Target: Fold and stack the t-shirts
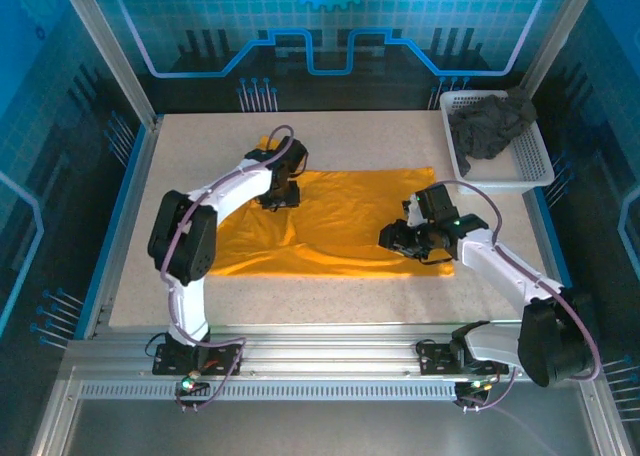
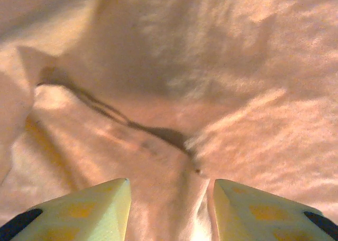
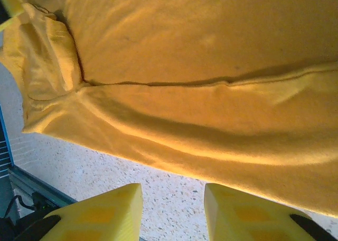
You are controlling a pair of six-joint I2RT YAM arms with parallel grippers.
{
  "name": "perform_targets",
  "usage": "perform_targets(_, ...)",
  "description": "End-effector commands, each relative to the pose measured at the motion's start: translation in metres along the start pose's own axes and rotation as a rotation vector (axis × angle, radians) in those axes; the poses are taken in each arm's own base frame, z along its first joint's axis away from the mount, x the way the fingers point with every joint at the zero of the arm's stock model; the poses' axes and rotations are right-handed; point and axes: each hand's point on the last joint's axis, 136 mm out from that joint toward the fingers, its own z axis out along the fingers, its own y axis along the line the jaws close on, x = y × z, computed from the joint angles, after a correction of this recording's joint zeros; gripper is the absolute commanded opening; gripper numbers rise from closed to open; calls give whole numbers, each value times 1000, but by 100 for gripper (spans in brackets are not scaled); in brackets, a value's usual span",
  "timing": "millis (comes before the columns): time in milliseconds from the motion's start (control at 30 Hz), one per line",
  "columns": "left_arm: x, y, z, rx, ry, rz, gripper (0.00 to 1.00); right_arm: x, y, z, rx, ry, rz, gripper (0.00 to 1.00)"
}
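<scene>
Yellow pads of the left fingers point(image 2: 90, 212) stand apart with nothing pinched between them, low over rumpled cloth of the orange-yellow t-shirt point(image 1: 345, 221). A creased ridge runs away from them toward 10 o'clock in the wrist view. From above they sit near the shirt's far edge, at about 11 o'clock of the garment. The right fingers point(image 3: 100, 212) are likewise parted and hold nothing. They hover over the shirt's cloth, at roughly 4 o'clock of the garment. Their wrist view shows 1 layer lapped over another along a straight edge, with a bunched sleeve at 10 o'clock.

Progress, as I judge it, is early. The orange-yellow shirt lies spread near the centre of the desk point(image 1: 340, 301) as a rough rectangle with at least 1 fold laid in. It is wrinkled toward 8 o'clock and not yet a compact packet. The charcoal t-shirt point(image 1: 490, 126) is crumpled inside the white mesh basket point(image 1: 530, 171) at 2 o'clock, with no fold in it. Both shirts are left to finish, and no stack exists.

The desk is a pale, matte, speckled slab. An aluminium rail point(image 1: 330, 351) carrying both arm bases crosses at 6 o'clock. Metal posts frame the cell, and blue printed wall panels point(image 1: 330, 16) with a gear motif close it at 12 o'clock.
</scene>
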Motion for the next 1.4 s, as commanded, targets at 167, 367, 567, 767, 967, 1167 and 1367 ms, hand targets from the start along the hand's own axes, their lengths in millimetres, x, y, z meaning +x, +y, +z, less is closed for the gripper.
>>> perform_targets(167, 5, -29, -18, 182, 47, -79, 31, 7, -22, 3, 31, 12, 42, 37)
perform_targets(367, 23, -44, 9, 144, 143, -54, 18, 0, -18, 6, 18, 5, 50, 37)
perform_targets(567, 30, -40, 35, 96, 183, -53, 17, 0, -18, 7, 17, 6, 51, 36)
perform_targets(767, 34, -7, 48, -14, 175, -83, 17, 5, -21, 8, 21, 17, 53, 36)
perform_targets(967, 38, 12, 43, -25, 163, -106, 22, 5, -22, 8, 21, 18, 56, 36)
perform_targets(1167, 44, 22, 47, -39, 175, -122, 25, 2, -20, 10, 19, 22, 51, 36)
perform_targets(1367, 40, 21, 40, -24, 160, -130, 28, 2, -20, 10, 20, 25, 53, 36)
